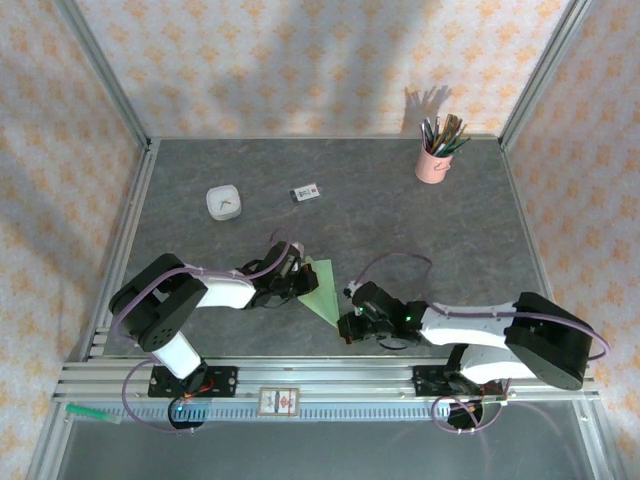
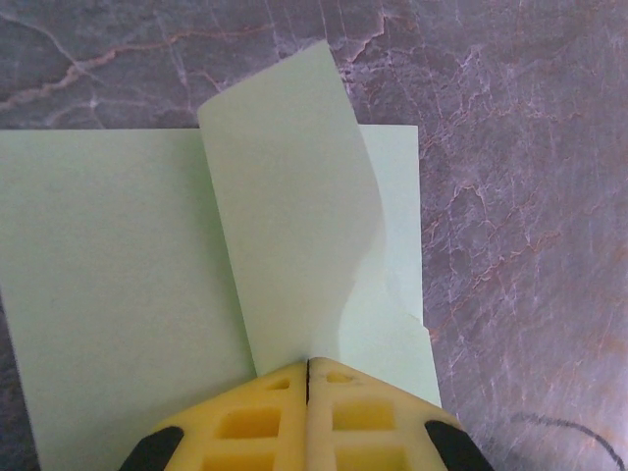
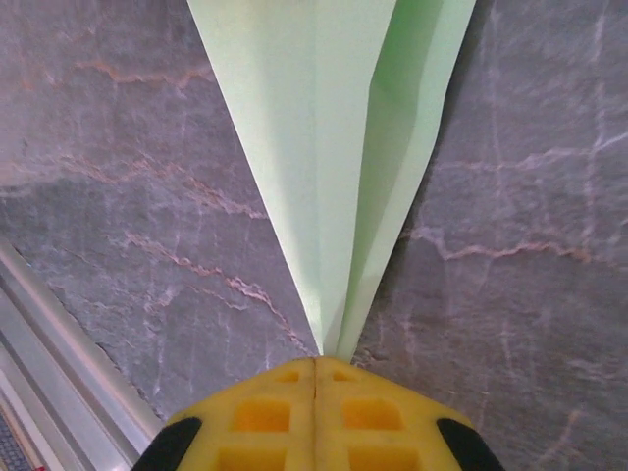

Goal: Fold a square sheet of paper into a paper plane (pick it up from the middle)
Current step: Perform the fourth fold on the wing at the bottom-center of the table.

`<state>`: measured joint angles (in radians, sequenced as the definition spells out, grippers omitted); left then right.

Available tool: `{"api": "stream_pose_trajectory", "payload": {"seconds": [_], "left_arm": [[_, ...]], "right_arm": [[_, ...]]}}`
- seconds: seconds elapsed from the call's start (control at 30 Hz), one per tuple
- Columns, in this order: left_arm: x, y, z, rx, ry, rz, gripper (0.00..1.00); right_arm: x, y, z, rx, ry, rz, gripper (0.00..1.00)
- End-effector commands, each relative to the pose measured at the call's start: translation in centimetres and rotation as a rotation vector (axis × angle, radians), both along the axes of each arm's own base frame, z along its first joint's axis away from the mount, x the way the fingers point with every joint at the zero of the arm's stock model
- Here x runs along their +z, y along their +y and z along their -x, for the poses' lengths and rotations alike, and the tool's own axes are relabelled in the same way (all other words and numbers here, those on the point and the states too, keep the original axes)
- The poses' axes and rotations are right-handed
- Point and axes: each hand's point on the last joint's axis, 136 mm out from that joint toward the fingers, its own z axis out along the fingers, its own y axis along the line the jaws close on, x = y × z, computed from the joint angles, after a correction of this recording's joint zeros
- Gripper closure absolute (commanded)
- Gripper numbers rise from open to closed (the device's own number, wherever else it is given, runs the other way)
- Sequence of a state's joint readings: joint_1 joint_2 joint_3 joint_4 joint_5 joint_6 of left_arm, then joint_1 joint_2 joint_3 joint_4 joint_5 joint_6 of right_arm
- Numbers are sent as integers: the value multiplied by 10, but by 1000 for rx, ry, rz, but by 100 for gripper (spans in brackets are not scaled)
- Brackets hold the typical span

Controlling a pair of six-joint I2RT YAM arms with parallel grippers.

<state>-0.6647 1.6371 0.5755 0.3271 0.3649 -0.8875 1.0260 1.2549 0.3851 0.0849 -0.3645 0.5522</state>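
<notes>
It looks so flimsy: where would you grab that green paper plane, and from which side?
I'd pinch the plane at its pointed tip, coming low from that end: the layers meet there on the centre crease, while the wide end's flap curls loose.

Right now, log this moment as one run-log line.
stage: dart shape folded | left gripper: shut on paper plane, wide end, one flap curling up | right gripper: shut on its pointed tip
</notes>
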Motion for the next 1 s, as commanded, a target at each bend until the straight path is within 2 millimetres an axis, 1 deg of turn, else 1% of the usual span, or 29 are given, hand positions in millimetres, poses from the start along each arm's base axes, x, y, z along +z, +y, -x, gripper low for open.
{"api": "stream_pose_trajectory", "payload": {"seconds": [0.0,0.07,0.13,0.33,0.4,0.57,0.77,0.87,0.97], "left_arm": [[-45,40,15,53,100,-195,100],[-45,40,15,53,101,-193,100],[-45,40,16,52,102,-193,100],[-44,39,15,52,102,-189,100],[-43,39,14,52,101,-187,100],[-40,38,13,48,96,-186,100],[-36,35,12,47,92,-174,100],[-30,30,8,42,83,-155,100],[-17,23,2,35,63,-129,98]], "right_arm": [[33,13,-21,-21,-59,-78,100],[46,20,-33,-32,-87,-117,100],[51,26,-44,-37,-106,-124,100],[35,35,-66,-53,-105,-86,100],[26,37,-68,-49,-94,-73,100],[1,29,-60,-52,-45,-39,100],[-24,10,-48,-73,6,29,100],[-36,-2,-42,-93,31,70,100],[-48,-13,-36,-112,61,107,100]]}}
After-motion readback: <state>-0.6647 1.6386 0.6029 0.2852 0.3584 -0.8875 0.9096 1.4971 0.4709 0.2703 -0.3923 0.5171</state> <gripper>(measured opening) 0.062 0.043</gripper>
